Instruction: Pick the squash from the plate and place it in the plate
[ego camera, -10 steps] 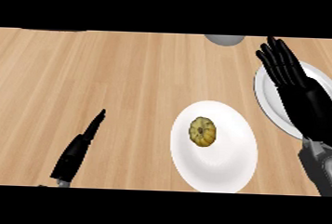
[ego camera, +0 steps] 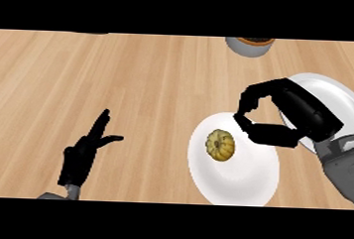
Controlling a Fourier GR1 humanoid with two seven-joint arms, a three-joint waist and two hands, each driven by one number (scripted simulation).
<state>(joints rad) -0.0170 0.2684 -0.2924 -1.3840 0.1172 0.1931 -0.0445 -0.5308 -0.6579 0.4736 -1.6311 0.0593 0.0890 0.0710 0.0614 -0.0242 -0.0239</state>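
A small yellow-green ribbed squash [ego camera: 221, 145] lies on a white plate [ego camera: 240, 176] at the lower middle right of the head view. My right hand [ego camera: 286, 114] hovers just right of and above the squash, fingers and thumb curled inward over the plate's upper right edge, holding nothing. A second white plate [ego camera: 336, 93] sits behind it at the right, partly hidden by that hand. My left hand [ego camera: 85, 153] rests open at the lower left, fingers up, far from both plates.
A grey bowl [ego camera: 250, 45] with dark contents stands at the counter's far edge, upper right. The wooden counter [ego camera: 123, 80] stretches across the left and middle.
My right hand has gone from straight fingers over the right plate to curled fingers, moving left and down toward the squash. The left hand has turned slightly and spread.
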